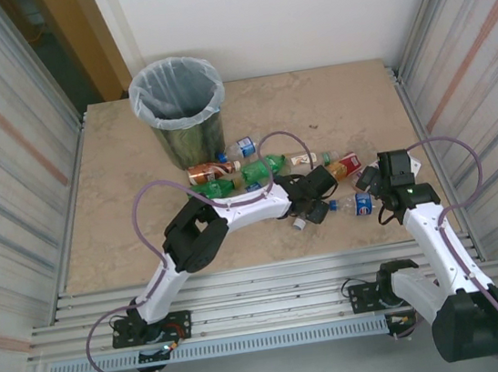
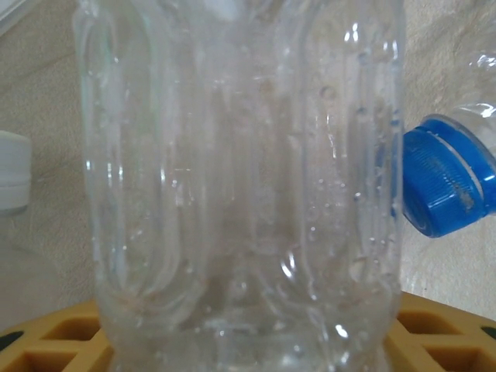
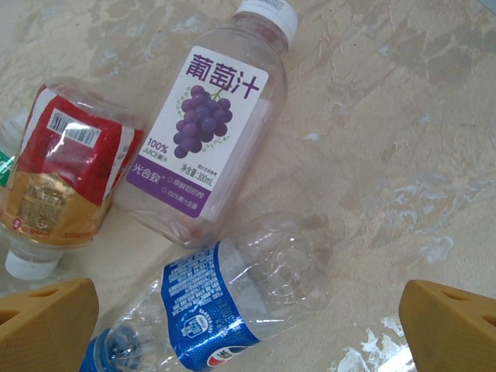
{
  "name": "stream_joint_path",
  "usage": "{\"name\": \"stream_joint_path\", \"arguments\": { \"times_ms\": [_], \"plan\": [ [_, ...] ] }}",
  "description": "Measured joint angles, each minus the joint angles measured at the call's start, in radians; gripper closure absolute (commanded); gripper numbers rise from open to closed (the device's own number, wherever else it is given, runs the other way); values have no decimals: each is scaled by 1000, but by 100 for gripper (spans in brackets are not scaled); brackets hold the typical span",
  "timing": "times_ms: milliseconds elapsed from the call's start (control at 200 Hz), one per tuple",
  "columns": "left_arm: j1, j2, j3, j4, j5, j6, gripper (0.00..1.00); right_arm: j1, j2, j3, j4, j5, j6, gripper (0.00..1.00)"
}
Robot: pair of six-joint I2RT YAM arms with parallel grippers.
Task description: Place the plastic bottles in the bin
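Surface: beige marbled table (image 1: 107, 186), with ribbed metal walls (image 1: 10, 181) on either side and a white wall (image 1: 300, 14) behind.
Bin: we see the bin (image 1: 179, 108) upright at the far side of the table, left of centre. It is dark and shiny, with a pale bag liner over its rim, and stands well apart from both grippers.
Bottles: the plastic bottles (image 1: 261, 170) lie scattered in a band across the middle of the table, starting just in front of the bin and running to its right.
Left gripper: the left gripper (image 1: 322, 196) is down among the bottles at the right part of that band. In its wrist view a clear bottle (image 2: 240, 194) sits between the yellow fingers (image 2: 54, 341), reaching from one to the other. We cannot tell whether the pads press on it.
Beside that bottle: a blue cap (image 2: 446, 174) of another bottle lies just to one side and a white cap (image 2: 12, 170) to the other.
Right gripper: the right gripper (image 1: 372, 179) hovers at the right end of the band, jaws spread wide and holding nothing.
Below it: a crumpled blue-label bottle (image 3: 225, 298) lies between the fingers' line. Beyond it lies a grape juice bottle (image 3: 205, 132) with a white cap, and a red-label bottle (image 3: 66, 167) just beside that.
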Motion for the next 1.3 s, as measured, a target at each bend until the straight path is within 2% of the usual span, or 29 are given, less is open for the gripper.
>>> {"name": "stream_joint_path", "arguments": {
  "times_ms": [220, 416, 726, 997, 1297],
  "plan": [
    [0, -69, -27, -8, -7, 9, 64, 0, 0, 0, 0, 0, 0, 2],
    [0, -222, -61, 13, -11, 34, 65, 0, 0, 0, 0, 0, 0, 2],
    [26, -453, -108, 85, -127, 146, 64, 4, -8, -2, 0, -3, 0, 2],
    [171, -544, -111, 145, -190, 268, 64, 4, -14, -4, 0, -4, 0, 2],
    [354, -555, -62, 184, -198, 388, 67, 4, -34, -7, 0, -12, 0, 2]
  ]
}}
